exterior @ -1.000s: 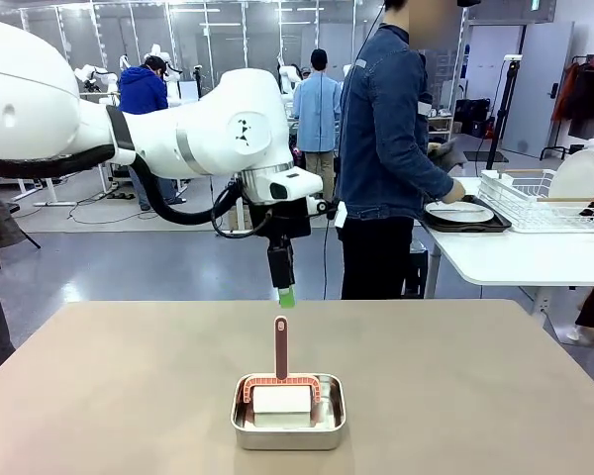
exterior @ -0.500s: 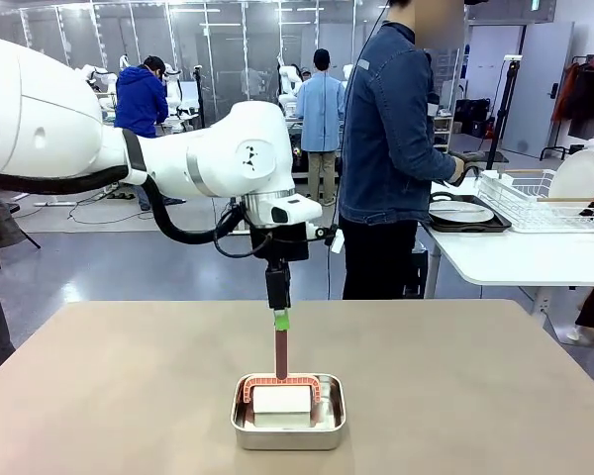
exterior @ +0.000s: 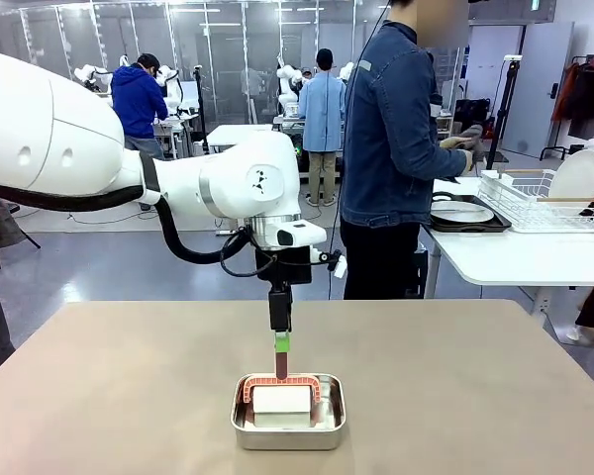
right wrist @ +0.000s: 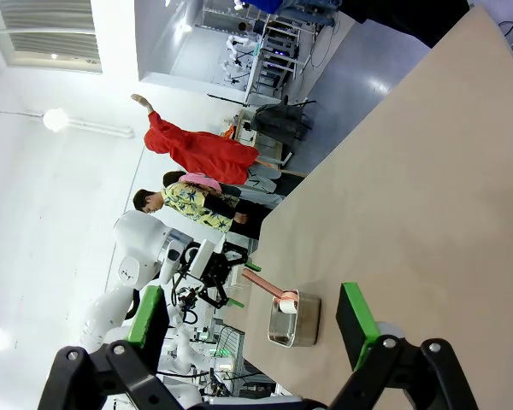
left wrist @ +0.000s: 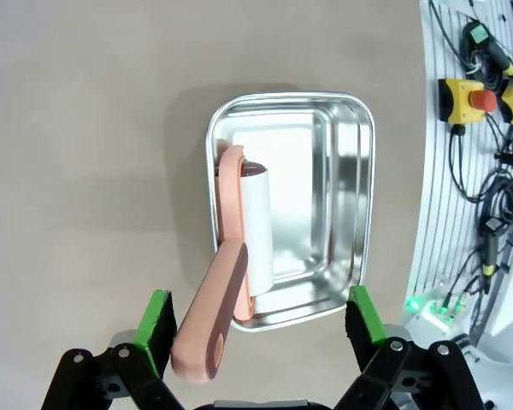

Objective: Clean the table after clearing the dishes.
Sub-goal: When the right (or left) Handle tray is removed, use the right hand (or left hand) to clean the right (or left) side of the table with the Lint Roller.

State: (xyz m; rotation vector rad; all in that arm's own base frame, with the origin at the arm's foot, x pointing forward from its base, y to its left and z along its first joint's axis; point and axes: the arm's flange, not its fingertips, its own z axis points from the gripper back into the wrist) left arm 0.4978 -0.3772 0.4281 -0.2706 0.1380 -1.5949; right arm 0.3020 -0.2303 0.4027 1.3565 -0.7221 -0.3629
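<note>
The beige table (exterior: 475, 376) carries a small steel pan (exterior: 288, 424) holding a white roller (exterior: 281, 400) with a reddish-brown handle (exterior: 280, 366) that sticks up. My left gripper (exterior: 280, 342) hangs straight above the pan, its green pads level with the handle's top. In the left wrist view the left gripper (left wrist: 261, 318) is open; the handle (left wrist: 214, 325) lies between the fingers, close to the left pad (left wrist: 158, 320). My right gripper (right wrist: 252, 314) is open and holds nothing, away from the pan (right wrist: 295, 320). One of the dishes, a white plate (exterior: 459, 211) on a dark tray, sits on the white side table.
A person in a denim jacket (exterior: 391, 148) stands beyond the far edge, turned toward the white side table (exterior: 515, 259), hands raised over the tray. A wire rack (exterior: 535, 201) with a plate stands there. The pan sits near the table's front middle.
My left gripper has come down from above the handle until its pads flank the handle's top. The person's hands lifted from the tray.
</note>
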